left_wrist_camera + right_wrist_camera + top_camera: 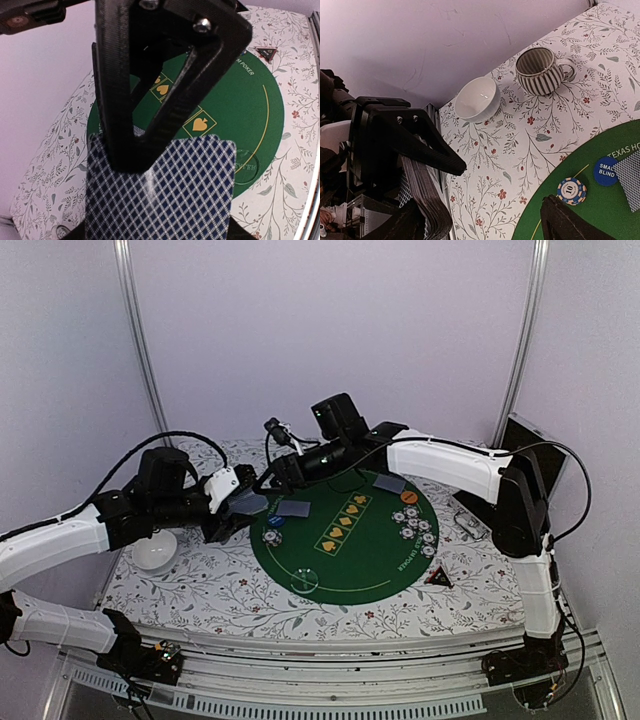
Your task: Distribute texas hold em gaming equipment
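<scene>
Blue-and-white diamond-lattice backs cover the stacked playing cards [170,195].

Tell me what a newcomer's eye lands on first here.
The round green poker mat fills the middle of the floral table. At its left edge the left claw grips a deck of blue-backed cards, with the open right claw stretched across toward it. A cluster of whitish chips sits on the mat's right side.

Bright, even, diffuse light; shadows soft; wrist views slightly soft; faint glare streak on playing cards [165,200].
</scene>
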Robot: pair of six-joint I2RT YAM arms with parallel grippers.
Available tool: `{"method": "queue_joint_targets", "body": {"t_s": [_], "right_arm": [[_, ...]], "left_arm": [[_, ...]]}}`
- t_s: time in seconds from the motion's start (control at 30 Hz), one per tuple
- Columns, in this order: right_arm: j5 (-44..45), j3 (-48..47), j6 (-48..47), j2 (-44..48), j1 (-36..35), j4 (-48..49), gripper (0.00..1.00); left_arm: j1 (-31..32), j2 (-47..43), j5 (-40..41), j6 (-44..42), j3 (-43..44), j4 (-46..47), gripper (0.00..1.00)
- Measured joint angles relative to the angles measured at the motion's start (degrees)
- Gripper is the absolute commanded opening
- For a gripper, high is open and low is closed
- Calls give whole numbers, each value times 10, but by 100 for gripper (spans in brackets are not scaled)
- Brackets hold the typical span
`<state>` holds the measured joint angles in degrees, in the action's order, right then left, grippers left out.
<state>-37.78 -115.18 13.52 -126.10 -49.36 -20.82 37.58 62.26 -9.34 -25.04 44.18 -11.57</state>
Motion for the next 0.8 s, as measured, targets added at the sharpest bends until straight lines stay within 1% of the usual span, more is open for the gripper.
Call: {"method": "queue_joint_targets", "body": {"t_s": [0.1,0.27,0.4,0.47,0.57,0.63,0.7,0.8], "right_arm": [[-2,-1,-9,4,1,-10,72],[-19,-14,-14,5,3,-23,67],[-37,-21,-12,5,5,-25,77],[-49,-25,-11,5,5,-27,79],[-56,-28,-11,5,2,-28,79],[-54,-28,-10,4,0,-30,78],[-47,-29,-9,4,-1,-36,75],[-37,-34,-12,3,-2,-50,65]], "left_arm": [[0,0,0,0,0,2,56],[0,0,0,0,0,4,56],[0,0,-1,0,0,4,56],[0,0,-2,0,0,4,56],[0,0,-2,0,0,4,56],[0,0,-2,0,0,4,56],[0,0,-2,0,0,4,56],[0,0,-3,0,0,4,56]]}}
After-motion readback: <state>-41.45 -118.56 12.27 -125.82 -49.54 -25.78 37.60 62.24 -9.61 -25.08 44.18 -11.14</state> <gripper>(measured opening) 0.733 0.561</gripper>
